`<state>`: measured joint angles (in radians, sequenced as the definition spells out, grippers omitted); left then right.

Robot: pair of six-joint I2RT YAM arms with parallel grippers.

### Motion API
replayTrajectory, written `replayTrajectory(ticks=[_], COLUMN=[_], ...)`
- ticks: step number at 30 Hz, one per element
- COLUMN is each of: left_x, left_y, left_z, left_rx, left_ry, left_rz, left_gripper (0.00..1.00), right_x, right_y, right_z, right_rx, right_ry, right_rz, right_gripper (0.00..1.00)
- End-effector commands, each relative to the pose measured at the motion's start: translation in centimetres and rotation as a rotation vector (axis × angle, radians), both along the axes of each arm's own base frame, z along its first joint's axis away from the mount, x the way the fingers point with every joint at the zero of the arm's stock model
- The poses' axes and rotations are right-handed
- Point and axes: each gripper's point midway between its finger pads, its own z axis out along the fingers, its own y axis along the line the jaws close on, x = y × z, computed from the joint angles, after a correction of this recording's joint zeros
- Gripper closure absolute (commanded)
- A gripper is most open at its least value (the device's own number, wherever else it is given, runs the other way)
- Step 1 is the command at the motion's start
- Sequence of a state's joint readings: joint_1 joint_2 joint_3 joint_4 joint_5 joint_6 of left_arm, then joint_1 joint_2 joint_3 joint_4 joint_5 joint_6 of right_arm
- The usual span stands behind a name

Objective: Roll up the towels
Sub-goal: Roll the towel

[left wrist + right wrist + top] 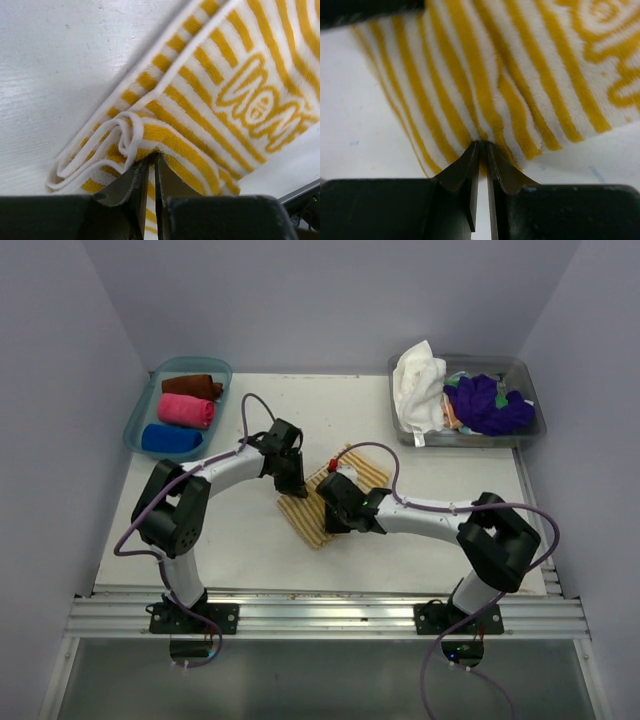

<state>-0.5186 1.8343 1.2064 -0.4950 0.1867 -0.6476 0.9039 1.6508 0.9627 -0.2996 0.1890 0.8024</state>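
Both our jaws pinch the striped towel (200, 100) edge thinly — pulling unevenly could slip one corner free, skewing the roll.

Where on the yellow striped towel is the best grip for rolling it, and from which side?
Probably the hem, coming in low from off the cloth: the striped towel lies flat on the table, so only its edge gives a lip to pinch. The left gripper and right gripper are each shut on that edge.

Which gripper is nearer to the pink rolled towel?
Left. The left gripper is right of the pink rolled towel and lower in the top view; the right gripper is farther right.
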Motion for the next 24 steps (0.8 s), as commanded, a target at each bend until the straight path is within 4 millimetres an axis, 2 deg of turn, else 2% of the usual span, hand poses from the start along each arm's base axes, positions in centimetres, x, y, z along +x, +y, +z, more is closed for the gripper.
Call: replayTrajectory(ticks=[1, 2, 6, 9, 12, 15, 17, 20, 21, 22, 24], left_x=[0.7, 0.7, 0.2, -0.1, 0.0, 0.3, 0.6, 0.8, 1.0, 1.1, 1.4], left_y=[0.7, 0.7, 0.4, 0.1, 0.4, 0.6, 0.7, 1.2, 1.1, 1.4, 1.7], left_z=[0.6, 0.6, 0.0, 0.3, 1.4, 2.9, 4.0, 5.3, 6.0, 6.8, 8.3], left_rx=[0.024, 0.021, 0.005, -0.011, -0.004, 0.001, 0.005, 0.021, 0.016, 0.015, 0.004], left_ry=[-0.034, -0.036, -0.013, -0.010, -0.027, -0.062, -0.084, -0.108, -0.123, -0.135, -0.162], left_rz=[-0.032, -0.039, -0.070, -0.085, -0.077, -0.073, -0.073, -0.072, -0.072, -0.065, -0.059], left_gripper=[0.86, 0.86, 0.87, 0.86, 0.79, 0.66, 0.54, 0.35, 0.33, 0.25, 0.18], right_x=[-3.9, -4.4, -4.4, -4.1, -4.1, -3.8, -3.4, -2.9, -2.8, -2.5, -2.1], right_y=[1.6, 2.2, 2.1, 2.4, 1.8, 1.3, 0.9, 0.6, 0.4, 0.5, 0.7], right_z=[0.5, 0.9, 2.2, 4.0, 5.4, 7.0, 8.0, 9.1, 9.3, 9.7, 9.9], right_rx=[0.069, 0.074, 0.027, 0.028, -0.004, -0.019, -0.027, -0.039, -0.054, -0.054, -0.078], right_ry=[0.090, 0.081, 0.039, -0.001, -0.039, -0.087, -0.119, -0.154, -0.163, -0.176, -0.192], right_rz=[0.008, 0.030, 0.083, 0.126, 0.151, 0.157, 0.155, 0.153, 0.158, 0.161, 0.174], right_gripper=[0.84, 0.84, 0.81, 0.75, 0.69, 0.64, 0.62, 0.59, 0.59, 0.58, 0.55])
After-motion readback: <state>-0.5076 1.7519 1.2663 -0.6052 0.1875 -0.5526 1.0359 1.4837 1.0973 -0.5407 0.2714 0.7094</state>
